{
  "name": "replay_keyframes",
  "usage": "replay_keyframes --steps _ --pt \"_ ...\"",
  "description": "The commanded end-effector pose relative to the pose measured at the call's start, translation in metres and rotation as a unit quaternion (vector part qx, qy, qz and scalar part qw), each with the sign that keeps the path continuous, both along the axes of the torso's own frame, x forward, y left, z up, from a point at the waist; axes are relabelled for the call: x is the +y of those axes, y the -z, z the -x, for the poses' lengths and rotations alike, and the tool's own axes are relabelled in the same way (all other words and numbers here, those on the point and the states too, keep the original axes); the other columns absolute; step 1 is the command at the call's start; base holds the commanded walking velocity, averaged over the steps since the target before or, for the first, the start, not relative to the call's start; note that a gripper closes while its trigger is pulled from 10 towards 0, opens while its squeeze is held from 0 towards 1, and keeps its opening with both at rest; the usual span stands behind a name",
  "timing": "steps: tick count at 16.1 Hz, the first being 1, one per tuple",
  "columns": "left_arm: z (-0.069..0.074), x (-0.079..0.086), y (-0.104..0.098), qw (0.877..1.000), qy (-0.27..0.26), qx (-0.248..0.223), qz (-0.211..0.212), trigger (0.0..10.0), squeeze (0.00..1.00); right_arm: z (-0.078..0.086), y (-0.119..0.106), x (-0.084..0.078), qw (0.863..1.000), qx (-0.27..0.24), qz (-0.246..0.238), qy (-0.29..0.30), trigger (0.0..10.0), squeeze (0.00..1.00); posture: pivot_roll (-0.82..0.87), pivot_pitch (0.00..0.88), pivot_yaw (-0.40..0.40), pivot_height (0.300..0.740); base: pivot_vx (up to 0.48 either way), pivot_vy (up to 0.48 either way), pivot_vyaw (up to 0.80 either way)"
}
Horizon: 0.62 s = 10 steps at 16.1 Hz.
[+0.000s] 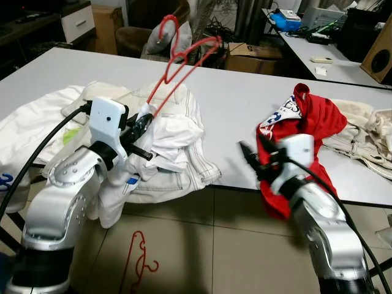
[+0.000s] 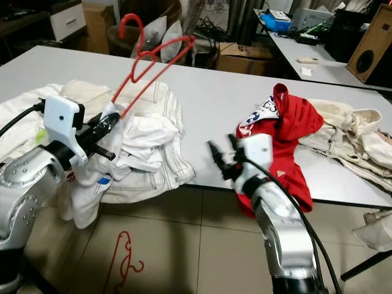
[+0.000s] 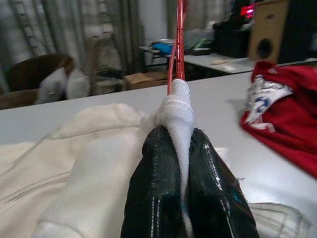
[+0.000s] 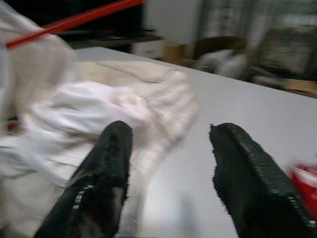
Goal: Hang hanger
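Observation:
A red wire hanger (image 1: 184,58) sticks up and away over the white table (image 1: 233,92), its hook toward the far side. My left gripper (image 1: 142,125) is shut on the hanger's lower end, with a fold of the white garment (image 1: 168,141) pinched around it. In the left wrist view the black fingers (image 3: 158,188) clamp white cloth, and the hanger (image 3: 179,39) rises from it. The garment lies bunched over the table's near edge and hangs down. My right gripper (image 1: 250,157) stands open at the near edge, pointing toward the garment and apart from it, with nothing between its fingers (image 4: 106,163).
A red garment (image 1: 312,122) drapes over the near edge beside my right arm. Cream clothes (image 1: 367,131) lie at the right. A second red hanger (image 1: 138,260) lies on the tiled floor below. A chair with a cushion (image 1: 162,37) and a desk (image 1: 318,52) stand behind.

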<state>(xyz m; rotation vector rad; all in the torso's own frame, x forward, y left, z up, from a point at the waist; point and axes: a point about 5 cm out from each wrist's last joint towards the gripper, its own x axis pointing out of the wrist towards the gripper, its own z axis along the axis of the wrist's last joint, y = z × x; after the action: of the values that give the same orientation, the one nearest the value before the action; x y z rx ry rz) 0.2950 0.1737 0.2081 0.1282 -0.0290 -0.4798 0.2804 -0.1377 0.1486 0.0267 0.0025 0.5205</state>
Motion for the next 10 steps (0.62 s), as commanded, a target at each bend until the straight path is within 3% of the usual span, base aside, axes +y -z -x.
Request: replay_keyframes --steps 1,6,10 --pt "-0.001 -0.006 -0.013 0.999 0.037 -0.023 0.005 0.0 0.00 -0.006 -0.007 0.004 0.999 -0.008 -0.014 -0.035 10.0 1.00 0.14 0.000 -0.073 0.740 0.000 0.000 0.00" --pt "-0.005 0.001 -0.059 0.988 0.133 -0.074 -0.032 0.0 0.00 -0.044 -0.039 0.034 0.988 -0.063 -0.006 -0.140 10.0 1.00 0.19 0.000 -0.093 0.740 0.000 0.000 0.00" --pt "-0.003 0.001 -0.072 0.981 0.165 -0.080 -0.069 0.0 0.00 -0.058 -0.048 0.051 0.980 -0.077 -0.013 -0.182 10.0 1.00 0.23 0.000 -0.101 0.740 0.000 0.000 0.00"
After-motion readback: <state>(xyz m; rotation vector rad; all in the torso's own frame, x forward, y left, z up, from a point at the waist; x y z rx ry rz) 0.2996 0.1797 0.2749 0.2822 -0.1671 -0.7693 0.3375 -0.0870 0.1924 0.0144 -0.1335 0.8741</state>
